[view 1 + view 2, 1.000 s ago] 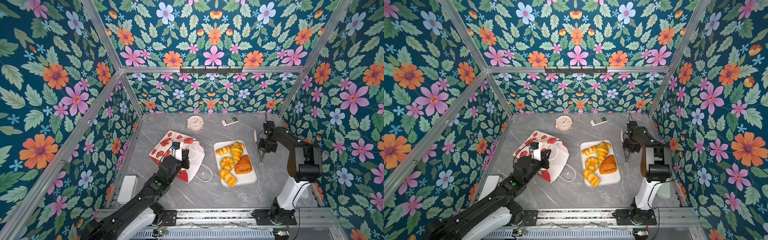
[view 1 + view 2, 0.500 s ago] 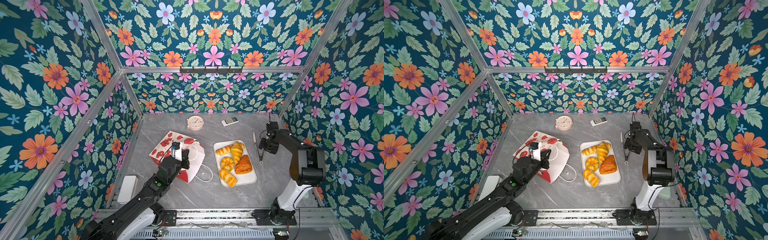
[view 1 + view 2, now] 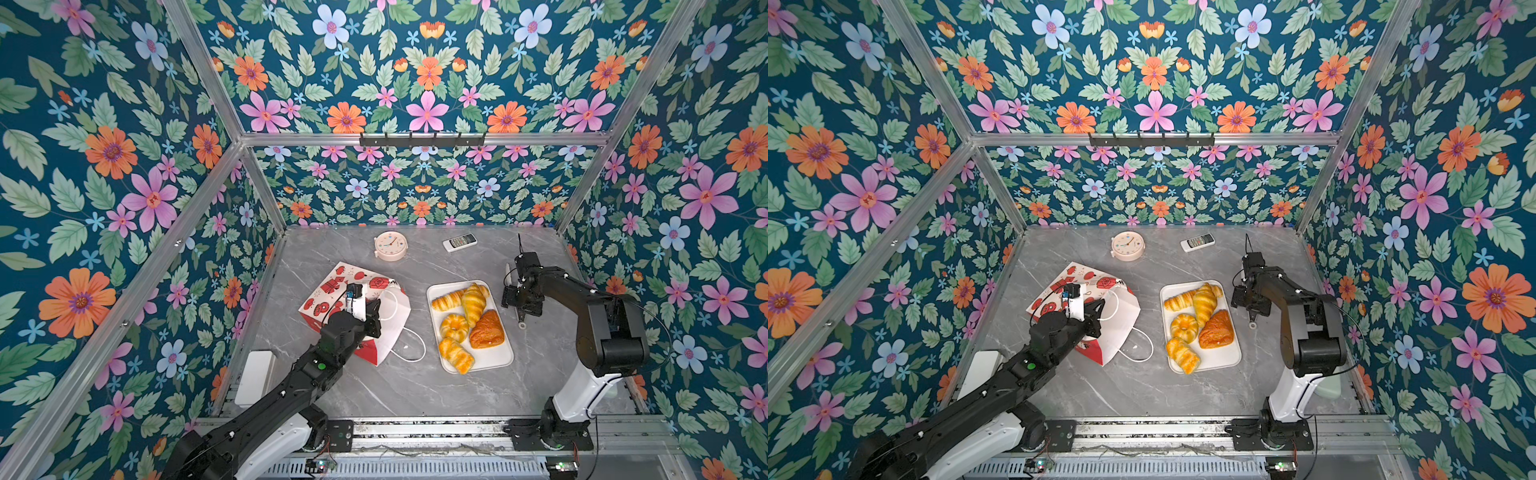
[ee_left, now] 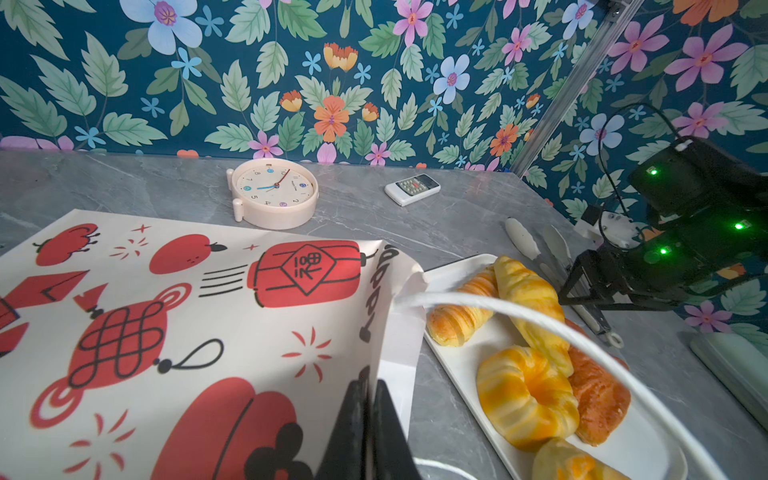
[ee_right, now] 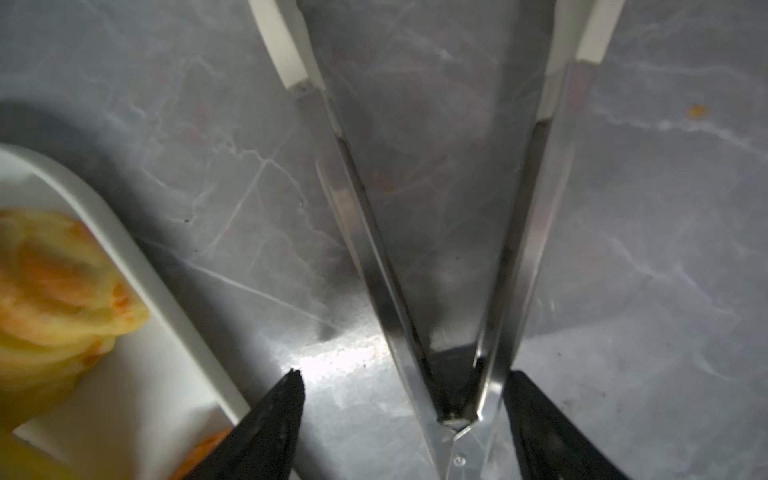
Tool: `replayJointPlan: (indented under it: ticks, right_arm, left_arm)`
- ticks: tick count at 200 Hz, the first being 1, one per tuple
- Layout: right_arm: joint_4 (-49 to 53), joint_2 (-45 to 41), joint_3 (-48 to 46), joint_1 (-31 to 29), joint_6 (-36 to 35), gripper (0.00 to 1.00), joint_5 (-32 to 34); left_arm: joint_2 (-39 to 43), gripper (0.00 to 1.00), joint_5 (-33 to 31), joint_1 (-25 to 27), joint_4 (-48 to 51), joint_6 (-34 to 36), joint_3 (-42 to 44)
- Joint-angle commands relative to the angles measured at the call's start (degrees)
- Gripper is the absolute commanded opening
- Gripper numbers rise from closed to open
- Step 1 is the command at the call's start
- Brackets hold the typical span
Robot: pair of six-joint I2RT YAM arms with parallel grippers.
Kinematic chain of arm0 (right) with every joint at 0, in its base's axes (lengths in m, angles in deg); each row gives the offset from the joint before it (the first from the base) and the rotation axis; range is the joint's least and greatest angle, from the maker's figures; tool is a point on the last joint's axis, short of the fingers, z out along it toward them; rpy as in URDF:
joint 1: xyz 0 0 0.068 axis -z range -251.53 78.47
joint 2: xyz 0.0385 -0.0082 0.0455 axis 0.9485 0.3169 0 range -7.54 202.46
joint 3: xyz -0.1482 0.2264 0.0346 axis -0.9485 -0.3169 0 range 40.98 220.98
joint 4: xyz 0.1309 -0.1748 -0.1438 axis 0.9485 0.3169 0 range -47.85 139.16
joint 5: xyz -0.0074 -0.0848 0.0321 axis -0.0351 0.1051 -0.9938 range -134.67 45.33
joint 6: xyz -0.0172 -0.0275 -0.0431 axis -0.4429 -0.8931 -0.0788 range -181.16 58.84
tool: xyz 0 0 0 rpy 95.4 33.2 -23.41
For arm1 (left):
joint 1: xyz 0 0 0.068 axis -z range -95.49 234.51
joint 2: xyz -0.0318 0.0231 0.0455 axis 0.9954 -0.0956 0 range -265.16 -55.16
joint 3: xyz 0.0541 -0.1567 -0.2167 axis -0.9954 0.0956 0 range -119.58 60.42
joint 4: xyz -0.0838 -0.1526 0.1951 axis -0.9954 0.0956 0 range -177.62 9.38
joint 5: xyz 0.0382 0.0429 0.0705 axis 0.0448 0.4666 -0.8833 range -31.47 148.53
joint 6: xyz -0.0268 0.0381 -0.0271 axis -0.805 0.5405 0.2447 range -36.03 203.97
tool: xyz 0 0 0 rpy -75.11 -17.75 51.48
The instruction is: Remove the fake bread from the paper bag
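left gripper point(image 4: 365, 384) pinches the paper bag point(image 4: 187, 291) rim (jaws narrow), right gripper point(image 5: 404, 374) spread wide astride the tongs point(image 5: 375, 257).

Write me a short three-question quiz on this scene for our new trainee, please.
1. True or false: the left gripper is open, clear of the paper bag.
2. What lies between the open fingertips of the right gripper? A) the tongs B) the remote C) the clock
3. Fill in: the fake bread in view lies on a white ____.
Key: 1. False; it is shut on the bag's edge. 2. A. 3. tray.
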Motion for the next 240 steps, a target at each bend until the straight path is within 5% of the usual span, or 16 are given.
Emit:
replayJointPlan:
  ticks: [1, 68, 140, 172, 208, 240]
  right_arm:
    - [-1.21, -1.08, -0.55, -0.22, 0.68, 0.77, 1.52]
    - [0.56, 4.54, 3.81, 0.12, -1.07, 0.77, 4.97]
    - [-2.01, 7.71, 6.11, 3.76, -1.5, 0.74, 1.27]
    - [-1.66, 8.83, 6.15, 4.17, -2.39, 0.58, 0.23]
    - [-2.77, 6.68, 3.22, 4.09, -2.48, 0.23, -0.68]
    - [-0.68, 0.81, 1.67, 2.04, -3.15, 0.18, -1.18]
  left_arm:
    - [-0.06, 0.08, 0.08, -0.01, -1.48, -0.12, -0.08]
    - [-1.6, 0.09, 0.64, -0.02, -1.68, 0.09, -1.11]
    - [-1.04, 0.09, 0.43, -0.02, 0.02, 0.22, -1.98]
    - [-1.26, 0.09, 0.39, -0.02, -0.05, 0.21, -2.1]
    - [-1.84, 0.09, 0.47, -0.02, -0.16, 0.25, -2.34]
    - [-2.61, 0.09, 0.88, -0.02, -0.16, 0.48, -3.17]
